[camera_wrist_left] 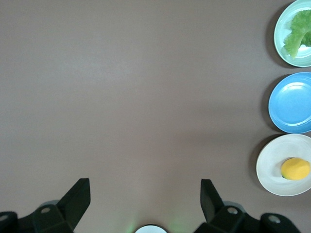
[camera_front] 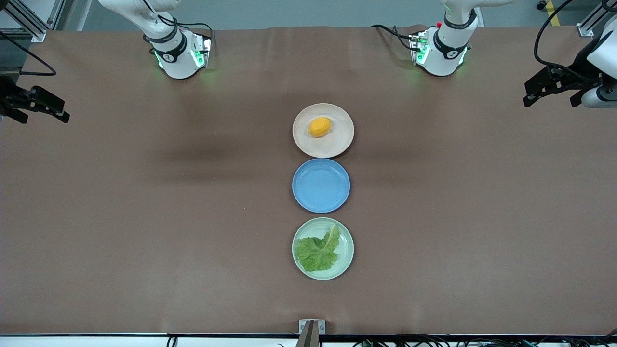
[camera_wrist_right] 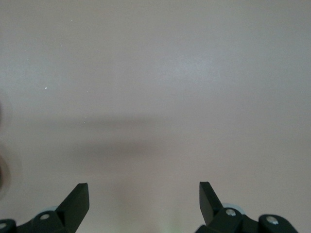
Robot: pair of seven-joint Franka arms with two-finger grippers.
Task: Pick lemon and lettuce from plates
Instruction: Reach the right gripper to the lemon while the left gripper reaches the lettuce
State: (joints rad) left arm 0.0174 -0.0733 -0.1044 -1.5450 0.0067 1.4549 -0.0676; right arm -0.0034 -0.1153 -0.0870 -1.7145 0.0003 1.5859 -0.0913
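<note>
The lemon [camera_front: 319, 126] lies on the beige-pink plate [camera_front: 338, 140], the plate nearest the robots' bases. The lettuce [camera_front: 317, 251] lies on the mint green plate [camera_front: 346, 256], the plate nearest the front camera. My left gripper [camera_front: 552, 99] is open and empty, up over the table's left-arm end, well away from the plates. Its wrist view shows the open gripper [camera_wrist_left: 146, 194], the lemon [camera_wrist_left: 295, 169], the beige plate [camera_wrist_left: 267, 167], the lettuce [camera_wrist_left: 299, 31] and the green plate [camera_wrist_left: 281, 36]. My right gripper [camera_front: 43, 115] is open and empty over the right-arm end; its wrist view [camera_wrist_right: 144, 196] shows only bare table.
An empty blue plate [camera_front: 321, 185] sits between the two other plates, all three in one row down the table's middle; it also shows in the left wrist view [camera_wrist_left: 291, 103]. Brown table cover [camera_front: 144, 217] lies bare on both sides of the row.
</note>
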